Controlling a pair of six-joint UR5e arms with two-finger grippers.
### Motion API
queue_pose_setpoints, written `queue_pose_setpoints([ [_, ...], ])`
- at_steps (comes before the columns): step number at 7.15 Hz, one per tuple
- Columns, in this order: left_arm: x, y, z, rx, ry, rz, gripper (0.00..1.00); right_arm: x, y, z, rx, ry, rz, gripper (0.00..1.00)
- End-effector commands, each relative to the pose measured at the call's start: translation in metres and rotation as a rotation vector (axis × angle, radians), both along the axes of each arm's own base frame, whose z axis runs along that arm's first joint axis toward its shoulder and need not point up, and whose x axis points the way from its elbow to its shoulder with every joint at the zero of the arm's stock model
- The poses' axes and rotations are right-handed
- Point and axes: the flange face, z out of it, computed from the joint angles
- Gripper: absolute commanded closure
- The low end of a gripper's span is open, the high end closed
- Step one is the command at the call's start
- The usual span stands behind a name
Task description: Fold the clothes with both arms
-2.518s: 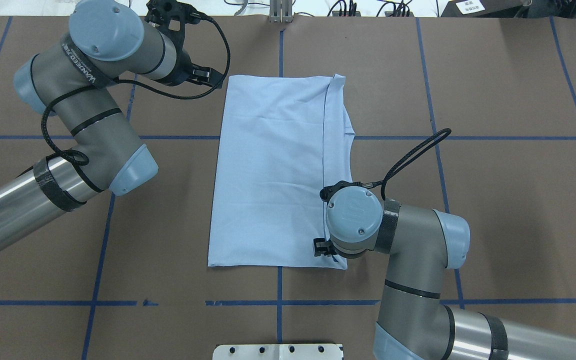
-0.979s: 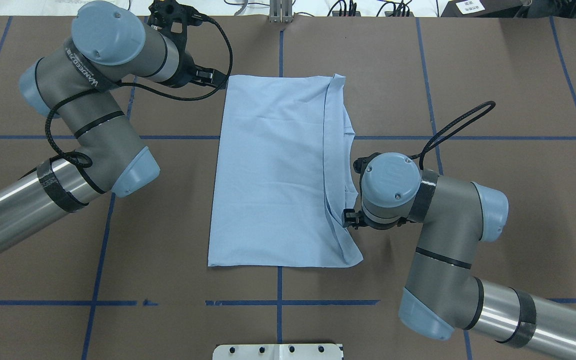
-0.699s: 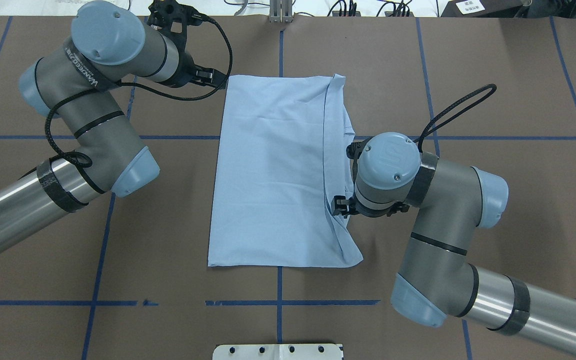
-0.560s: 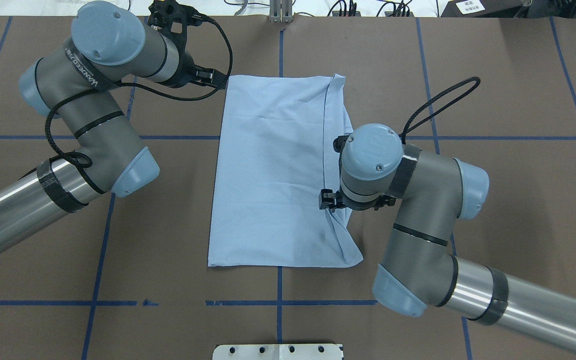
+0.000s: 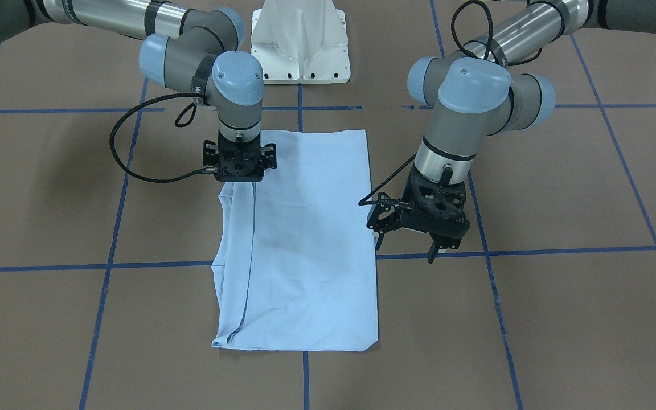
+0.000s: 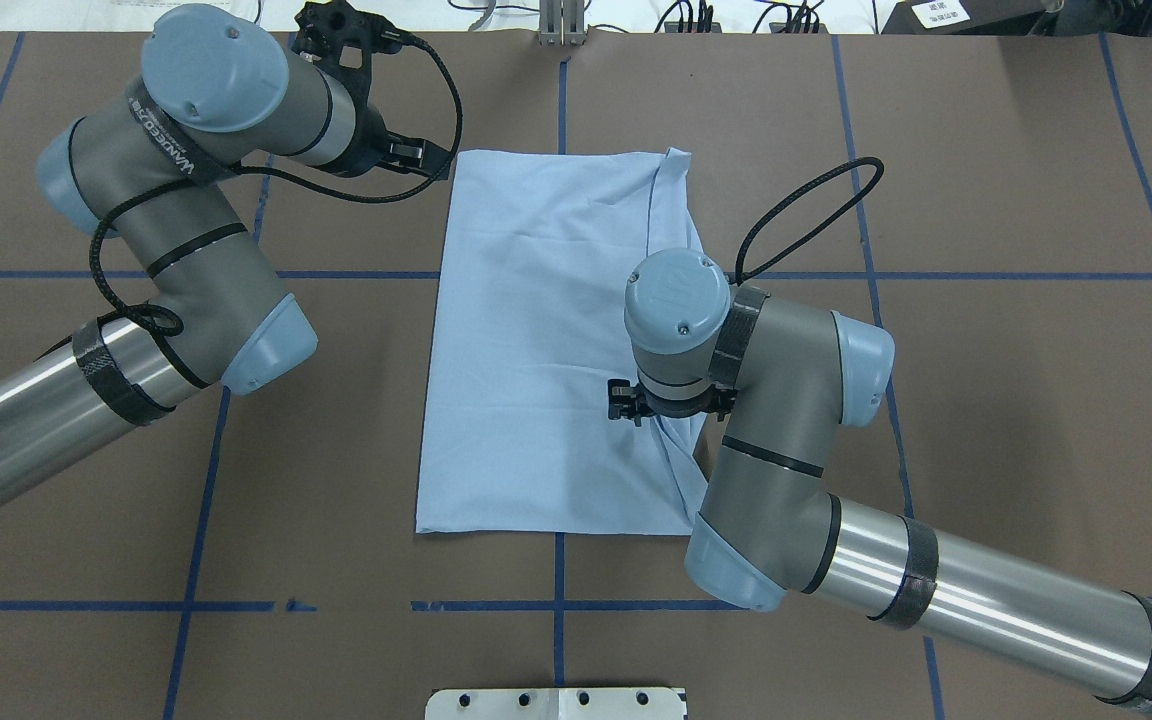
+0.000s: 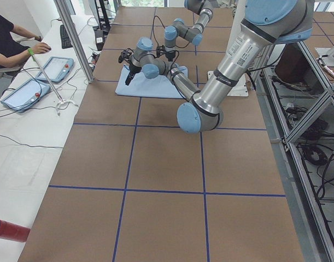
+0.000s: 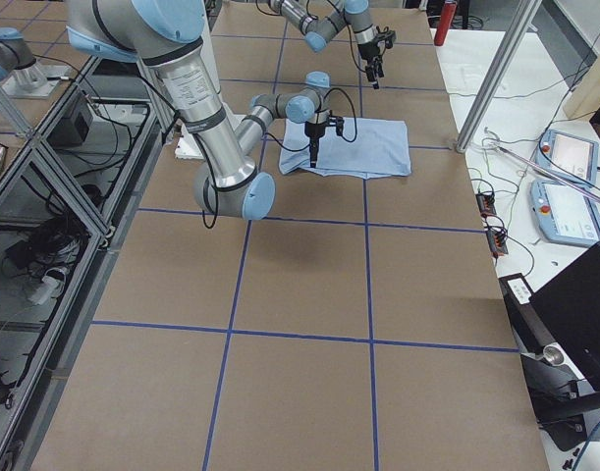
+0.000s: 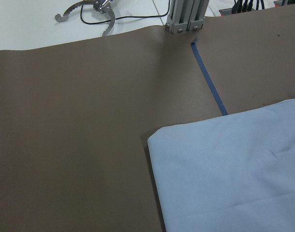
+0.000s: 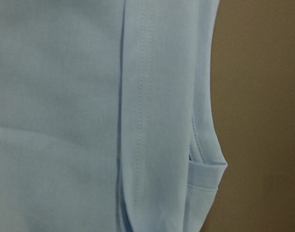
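While my right end effector (image 5: 239,171) hovers open above the T-shirt (image 6: 546,340) at its folded side panel, my left end effector (image 5: 410,236) hangs spread apart beside the opposite edge; the shirt lies mid-surface, toward the far edge.

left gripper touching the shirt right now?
Apart. In the front-facing view the left gripper hangs over bare table beside the T-shirt, brown surface visible between them; the left wrist view shows only the shirt's corner, nothing gripped.
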Motion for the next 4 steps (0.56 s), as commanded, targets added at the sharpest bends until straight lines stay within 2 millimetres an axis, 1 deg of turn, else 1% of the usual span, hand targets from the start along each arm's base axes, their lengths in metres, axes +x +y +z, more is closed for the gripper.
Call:
queue_pose_setpoints([
  [1, 0.002, -0.001, 0.002, 0.001, 0.001, 0.001, 0.00, -0.003, 0.009, 0.010, -0.022, 0.010, -0.019, 0.00],
  [3, 0.008, -0.007, 0.014, 0.014, 0.014, 0.001, 0.00, -0.003, 0.010, 0.016, -0.041, 0.012, -0.028, 0.00],
  [4, 0.009, -0.007, 0.014, 0.015, 0.017, 0.000, 0.00, -0.002, 0.010, 0.020, -0.049, 0.017, -0.029, 0.00],
])
